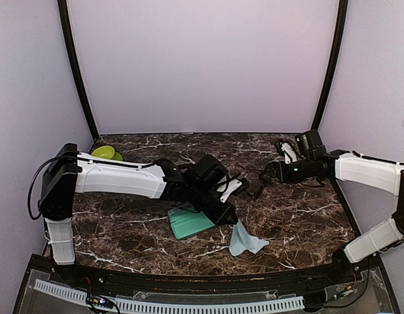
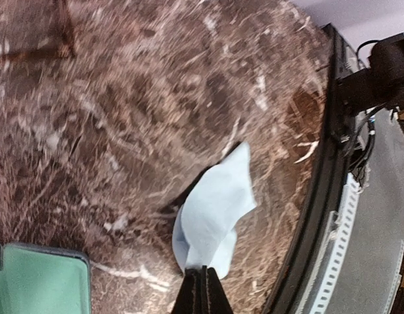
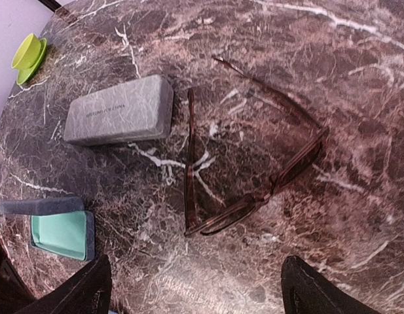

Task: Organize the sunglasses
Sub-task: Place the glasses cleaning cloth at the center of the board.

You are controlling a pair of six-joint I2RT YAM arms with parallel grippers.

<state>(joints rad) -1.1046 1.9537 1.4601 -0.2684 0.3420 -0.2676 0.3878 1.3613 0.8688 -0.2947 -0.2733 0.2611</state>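
Sunglasses (image 3: 241,209), brown-framed, lie unfolded on the marble table (image 3: 332,59), directly beneath the right gripper (image 3: 195,294), whose jaws stand wide apart. Left arm reaches across centre, left gripper (image 2: 202,281) clamped on a light blue cloth (image 2: 215,209).

On my feed the tabletop (image 3: 359,78) reads as polished brown marble with white veins — a slight sheen. The sunglasses (image 3: 251,206) have a glossy, translucent brown plastic frame. The grey case (image 3: 120,110) looks matt and finely textured; the cloth (image 2: 215,203) is soft, matt fabric.
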